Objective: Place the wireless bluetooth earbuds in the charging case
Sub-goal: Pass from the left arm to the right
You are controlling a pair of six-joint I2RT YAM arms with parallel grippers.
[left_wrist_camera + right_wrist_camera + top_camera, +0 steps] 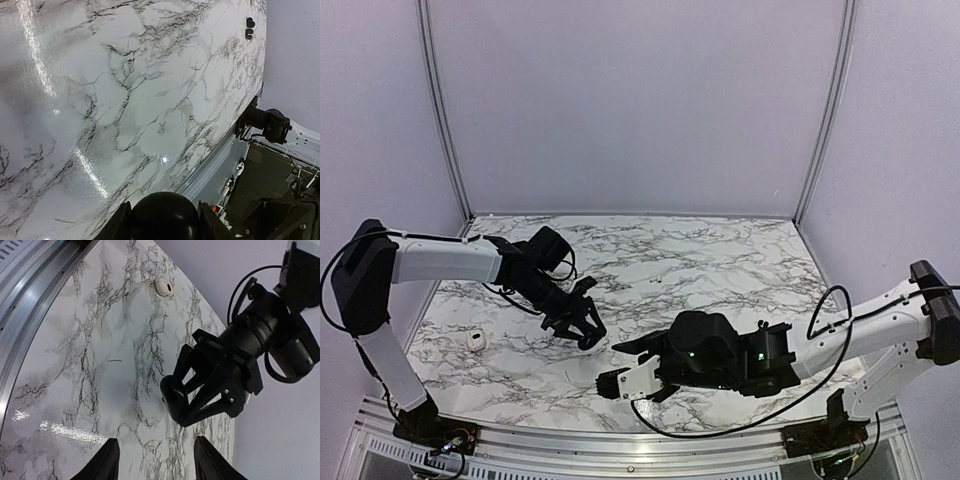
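Observation:
A white rounded thing (475, 340) lies on the marble table at the left, away from both grippers. It also shows in the right wrist view (164, 287), with a dark spot on it. My left gripper (585, 328) is shut on a glossy black rounded object (165, 217) and holds it just above the table's middle. The object also shows in the right wrist view (174, 397). My right gripper (618, 365) is open and empty, just right of and nearer than the left gripper. Two tiny dark things (248, 27) lie far off near the table's edge, too small to tell whether they are earbuds.
The marble table (720, 260) has purple walls on three sides and a metal rail (30, 305) along its near edge. The right arm's base and cables (265, 125) are at the near right corner.

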